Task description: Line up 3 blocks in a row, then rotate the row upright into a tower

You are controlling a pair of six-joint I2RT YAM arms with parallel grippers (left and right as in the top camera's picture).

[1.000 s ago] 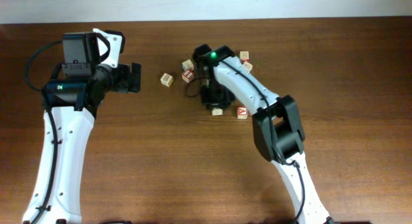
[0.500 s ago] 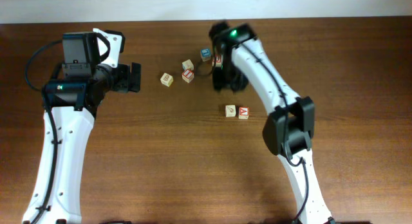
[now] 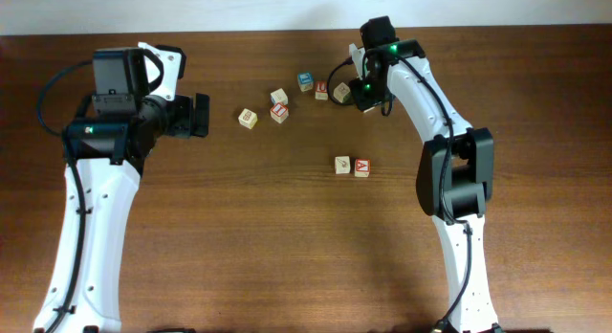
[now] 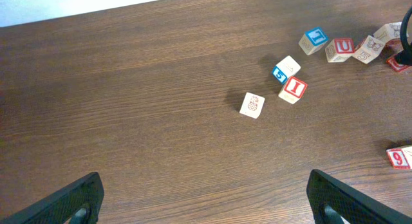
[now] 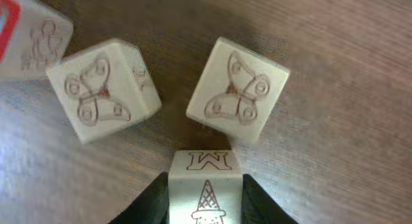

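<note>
Block marked M (image 5: 205,184), a pale wooden cube with an ice-cream cone drawn under the letter, sits between the two dark fingers (image 5: 151,208) of my right claw (image 5: 205,198). The fingers press against its left and right sides, so I read the claw as closed on it, low over the wooden table (image 5: 341,69).

Holding it by opposite sides suits the job, since a turn of my wrist would turn the cube with it.

Just ahead of the claw lie two more pale cubes, each showing a butterfly: the left butterfly cube (image 5: 103,89) and the right butterfly cube (image 5: 238,89). Both are tilted and close to the held block. I cannot tell whether they touch it. That crowding is my worry, because swinging the block could nudge them.

Seen from above, a plain pale cube (image 3: 342,165) and a red A cube (image 3: 361,167) lie side by side well behind my claw, toward my base.

My left claw (image 4: 205,185) hangs wide open and empty, far off to the side, out of the way.
</note>
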